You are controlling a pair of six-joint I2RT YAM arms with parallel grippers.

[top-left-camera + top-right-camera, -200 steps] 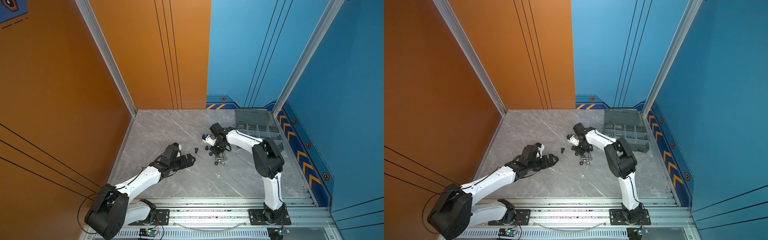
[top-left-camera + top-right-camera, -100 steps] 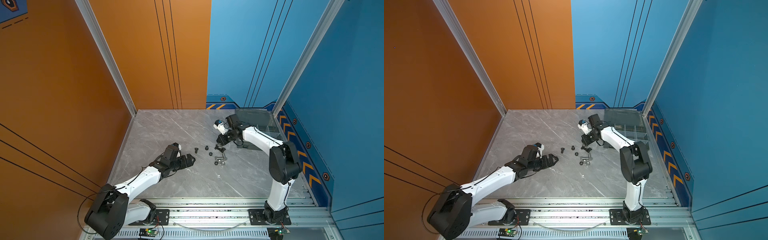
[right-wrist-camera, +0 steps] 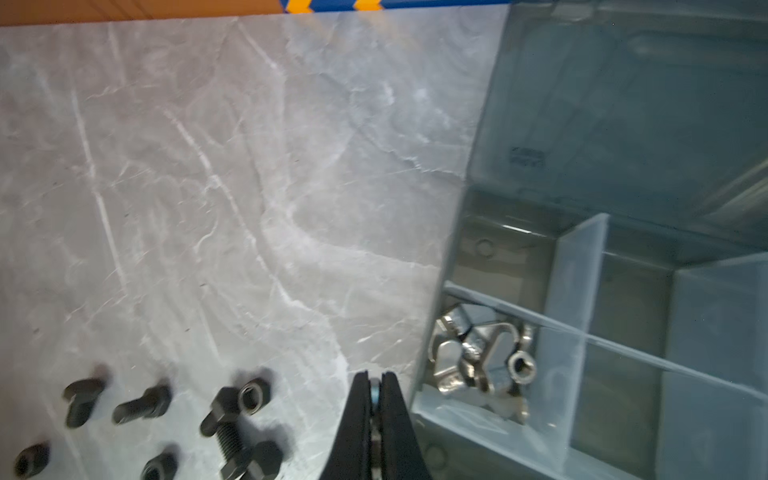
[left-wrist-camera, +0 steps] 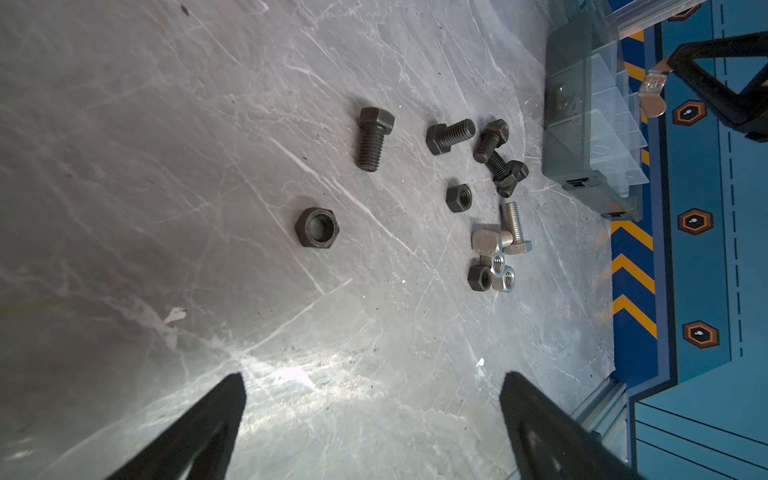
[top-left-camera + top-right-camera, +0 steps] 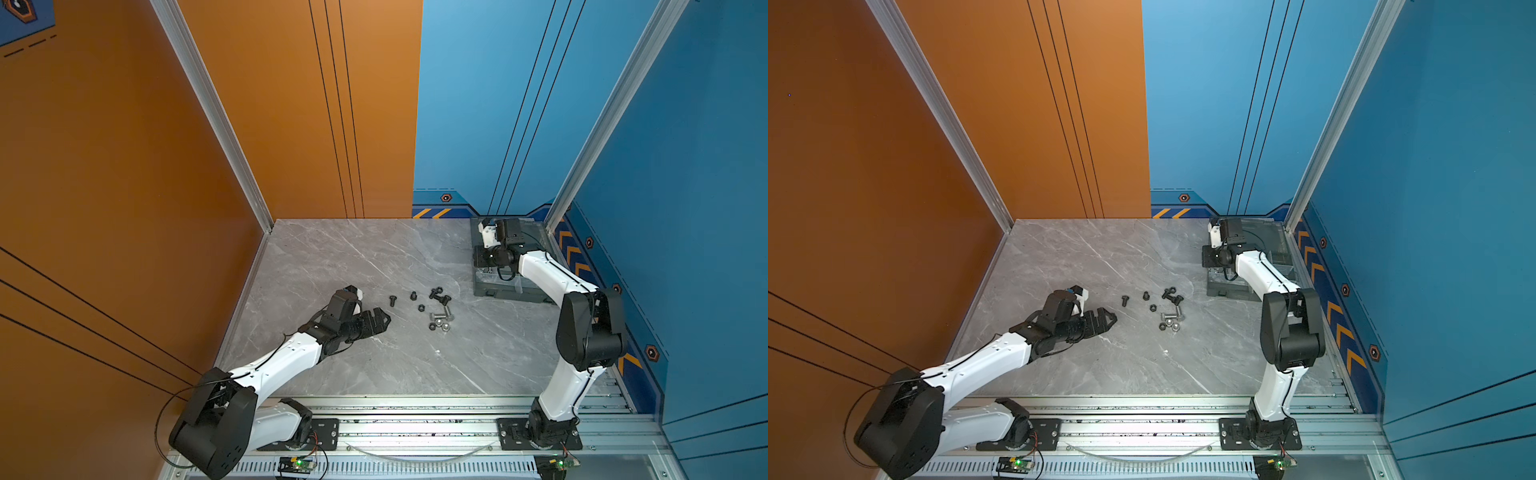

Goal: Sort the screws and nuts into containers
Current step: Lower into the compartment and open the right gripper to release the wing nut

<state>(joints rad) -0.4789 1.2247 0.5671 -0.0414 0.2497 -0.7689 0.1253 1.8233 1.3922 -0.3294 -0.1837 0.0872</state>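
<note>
Hovering at the organiser box (image 3: 490,257), over its wall on the side facing the loose pile: right gripper (image 3: 376,380). Jaws pinched narrow on a silver wing nut (image 4: 653,93). In the left wrist view the nut hangs clear above the box, not touching it.

Box lid (image 3: 623,104) open. Clear dividers split the box into compartments. One compartment along the pile-side wall holds more wing nuts (image 3: 478,357), heaped and touching. The compartment next to it on the lid side looks bare. The rest is too blurred to tell.

Loose pile lies on the grey table (image 5: 353,257), near the box but apart from it:
- black screws (image 4: 370,137), four, all lying flat. The two nearest the box are crossed and touching.
- silver screws (image 4: 515,230), two, touching each other.
- silver nuts (image 4: 506,283), two, just beside the silver screws, with one of the black nuts (image 4: 480,277) touching them.
- another black nut sits between the screw groups. A third lies alone, farthest from the box.

Left gripper (image 4: 374,386): beyond the pile from the box, well apart from it, low over the table. Fingers (image 4: 228,407) spread wide, nothing between them.
</note>
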